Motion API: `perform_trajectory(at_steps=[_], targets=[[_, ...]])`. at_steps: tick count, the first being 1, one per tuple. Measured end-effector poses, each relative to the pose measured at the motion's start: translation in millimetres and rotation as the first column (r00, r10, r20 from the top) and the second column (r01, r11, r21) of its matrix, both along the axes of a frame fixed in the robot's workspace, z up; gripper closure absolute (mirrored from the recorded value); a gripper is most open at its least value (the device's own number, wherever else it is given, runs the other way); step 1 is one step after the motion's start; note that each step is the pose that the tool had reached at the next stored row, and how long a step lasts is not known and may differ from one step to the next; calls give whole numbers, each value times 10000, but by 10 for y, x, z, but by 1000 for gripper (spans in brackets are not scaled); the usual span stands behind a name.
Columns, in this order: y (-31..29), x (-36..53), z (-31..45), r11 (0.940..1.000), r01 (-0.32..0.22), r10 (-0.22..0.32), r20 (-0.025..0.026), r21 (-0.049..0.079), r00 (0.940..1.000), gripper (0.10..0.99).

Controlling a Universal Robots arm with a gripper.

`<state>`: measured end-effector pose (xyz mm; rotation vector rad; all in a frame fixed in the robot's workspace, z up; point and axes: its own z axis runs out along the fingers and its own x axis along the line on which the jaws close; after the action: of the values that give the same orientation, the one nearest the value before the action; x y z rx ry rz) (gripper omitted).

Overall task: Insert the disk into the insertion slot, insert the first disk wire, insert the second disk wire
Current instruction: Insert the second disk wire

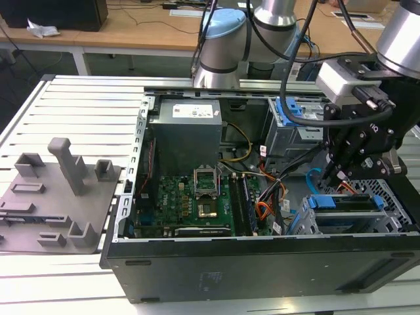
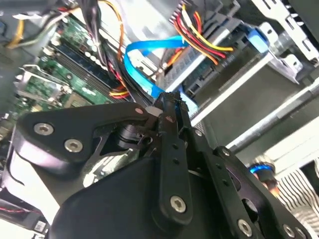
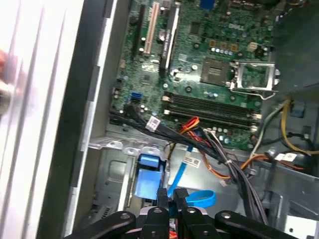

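Note:
The disk [image 1: 342,202], in its blue carrier, sits inside the insertion slot [image 1: 394,197], a perforated silver cage at the case's corner on the exterior view's right. My gripper [image 1: 333,178] hangs just above the disk's rear end. In both wrist views its fingers [image 2: 169,149] are shut on the end of the second disk wire [image 2: 142,62], a light-blue flat cable that loops away from the tips [image 3: 199,198]. The first disk wire [image 2: 202,37], orange, red and black strands, runs into a dark plug at the disk's edge. The blue carrier [image 3: 148,179] lies right by the fingertips.
The open computer case holds a green motherboard [image 1: 190,197], a grey power supply [image 1: 187,131] and a grey cage with a blue latch [image 1: 292,111]. Loose cable bundles [image 3: 224,164] cross beside the cage. A grey fixture plate [image 1: 59,190] lies on the slatted table.

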<state>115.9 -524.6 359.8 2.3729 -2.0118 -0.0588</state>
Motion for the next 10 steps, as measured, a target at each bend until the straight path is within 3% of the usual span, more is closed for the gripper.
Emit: perform_trajectory(at_steps=[2, 3, 4, 7, 10], targets=[[0, 0, -9, 9995, 329, -329, -1, 12, 9995, 922], [0, 0, -21, 9951, 992, -992, 1, -2, 9951, 922], [0, 0, -24, 9921, 1256, -1256, 3, -23, 9921, 922], [0, 0, -27, 9851, 1715, -1715, 16, -104, 9852, 922], [0, 0, -26, 9846, 1745, -1745, 16, -107, 9847, 922]])
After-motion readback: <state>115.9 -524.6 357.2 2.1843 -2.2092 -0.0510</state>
